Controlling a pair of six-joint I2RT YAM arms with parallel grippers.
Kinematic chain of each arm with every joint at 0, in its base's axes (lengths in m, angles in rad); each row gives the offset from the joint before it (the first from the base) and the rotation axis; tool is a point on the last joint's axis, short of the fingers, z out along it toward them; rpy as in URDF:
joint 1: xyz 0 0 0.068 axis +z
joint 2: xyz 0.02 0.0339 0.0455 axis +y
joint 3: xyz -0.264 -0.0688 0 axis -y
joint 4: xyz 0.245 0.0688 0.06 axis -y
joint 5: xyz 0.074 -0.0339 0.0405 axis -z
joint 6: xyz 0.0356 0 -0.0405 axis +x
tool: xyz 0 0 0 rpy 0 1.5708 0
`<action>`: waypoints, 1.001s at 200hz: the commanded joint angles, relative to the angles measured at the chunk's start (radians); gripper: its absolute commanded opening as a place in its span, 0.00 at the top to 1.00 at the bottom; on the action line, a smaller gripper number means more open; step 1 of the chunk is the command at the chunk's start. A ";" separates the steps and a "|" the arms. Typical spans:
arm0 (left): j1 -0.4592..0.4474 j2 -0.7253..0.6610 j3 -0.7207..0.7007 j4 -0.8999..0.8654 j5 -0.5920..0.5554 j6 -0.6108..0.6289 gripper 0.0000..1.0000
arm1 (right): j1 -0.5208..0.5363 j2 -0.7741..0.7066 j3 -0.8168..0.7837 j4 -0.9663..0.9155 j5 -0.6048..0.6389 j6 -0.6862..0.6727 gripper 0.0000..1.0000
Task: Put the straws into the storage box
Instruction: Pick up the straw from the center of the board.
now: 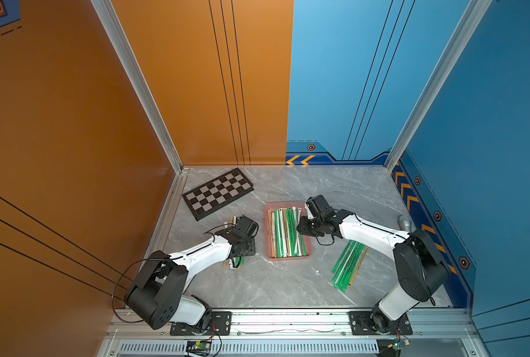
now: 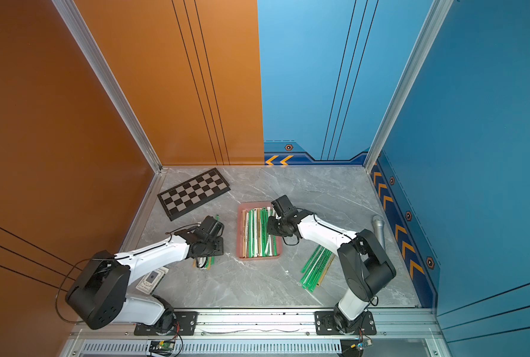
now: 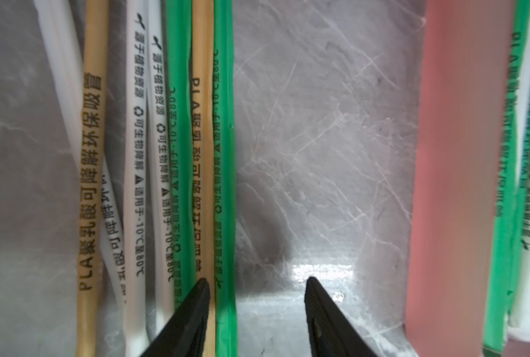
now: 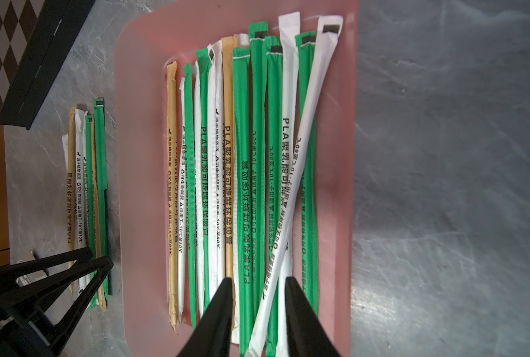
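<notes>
The box (image 1: 288,257) sits mid-surface (image 1: 288,287), with most straws (image 4: 242,185) already laid lengthwise in it and one white straw (image 4: 303,139) slanted across the rest. Two lots are left outside: a small pile (image 3: 140,154) between the box and the left edge, and a large pile (image 1: 348,262) toward the right edge, nearer the front. The left claw (image 3: 254,281) is lowered at the small pile, jaws about half apart, nothing gripped. The green straw (image 3: 223,154) at the pile's edge lies inside the gap, just beside one finger (image 3: 192,309), and bare surface fills the rest. The right claw (image 4: 259,282) is held over the box, its jaws partly apart and wider than the straws seen between them, so nothing is judged held. The straws are judged very light, thin, bendy, paper-wrapped and slick on each other, and easily kinked by a hard pinch. A hold near mid-length is advised so the ends do not droop. The edge straw is best taken, one side being free; neighbours may get dragged along.
</notes>
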 commanded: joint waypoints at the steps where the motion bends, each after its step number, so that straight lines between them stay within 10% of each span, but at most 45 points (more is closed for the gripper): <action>1: 0.008 0.016 0.023 -0.019 0.014 0.000 0.50 | -0.002 -0.037 -0.012 0.010 0.022 0.012 0.68; 200: -0.001 0.023 0.014 -0.020 -0.007 0.001 0.62 | -0.022 -0.049 -0.035 0.012 0.012 0.013 0.68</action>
